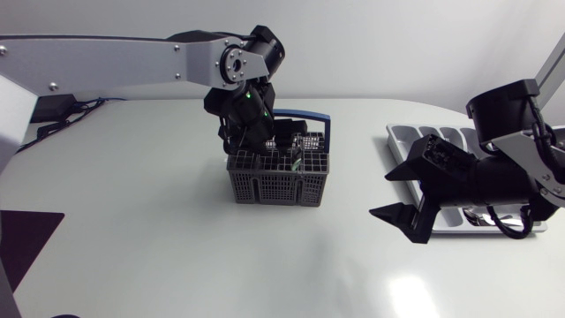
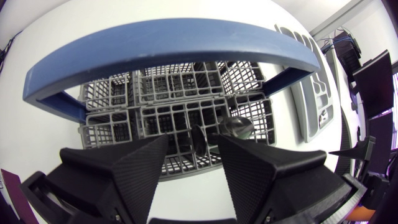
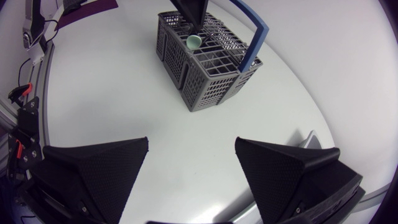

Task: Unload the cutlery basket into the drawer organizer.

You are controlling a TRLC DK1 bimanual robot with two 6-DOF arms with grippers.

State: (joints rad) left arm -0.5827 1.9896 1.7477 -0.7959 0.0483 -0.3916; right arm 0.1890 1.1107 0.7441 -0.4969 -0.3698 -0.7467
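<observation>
My left gripper, fingers apart and clamped on nothing, hung over the cutlery basket. An upright steel piece stood in a cell directly below the gap between them, touched by neither finger as far as I could see, and a spoon leaned in the neighbouring cell. I judged both to be light, rigid and slick: polished metal that would slide between flat pads unless gripped across the narrow neck or handle rather than the rounded bowl. Whether the upright piece's exposed end was bowl or handle I could not tell. The plastic grid walls crowded each cell and the blue handle arched across the basket ahead of the gripper, so I reckoned a straight vertical lift the safe way out. Seen from the head camera, the basket sat near the centre of the table. The right gripper, fingers spread wide and empty, hovered at its 4 o'clock. The drawer organizer lay at its 3 o'clock by the table's edge, partly covered by the right arm, which I judged to stand in the delivery path.
</observation>
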